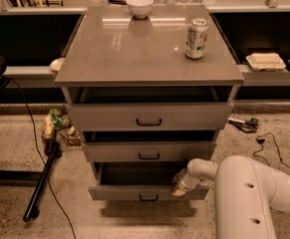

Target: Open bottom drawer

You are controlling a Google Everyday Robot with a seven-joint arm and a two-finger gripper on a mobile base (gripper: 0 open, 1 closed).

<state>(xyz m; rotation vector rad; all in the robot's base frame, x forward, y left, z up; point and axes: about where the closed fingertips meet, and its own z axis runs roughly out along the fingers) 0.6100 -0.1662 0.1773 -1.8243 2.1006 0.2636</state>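
The bottom drawer (124, 192) is the lowest of three grey-beige drawers in the cabinet. It has a small dark pull handle (148, 198) and is pulled out part way, showing a dark gap above its front. My white arm reaches in from the lower right. The gripper (180, 187) is at the top edge of the bottom drawer's front, right of the handle, its tip partly inside the drawer opening.
The cabinet top (134, 49) holds a white bowl (139, 5) at the back and a soda can (196, 38) at the right. The middle drawer (148, 151) and top drawer (149, 116) stand slightly out. Cables, a black pole (42, 180) and clutter lie on the floor.
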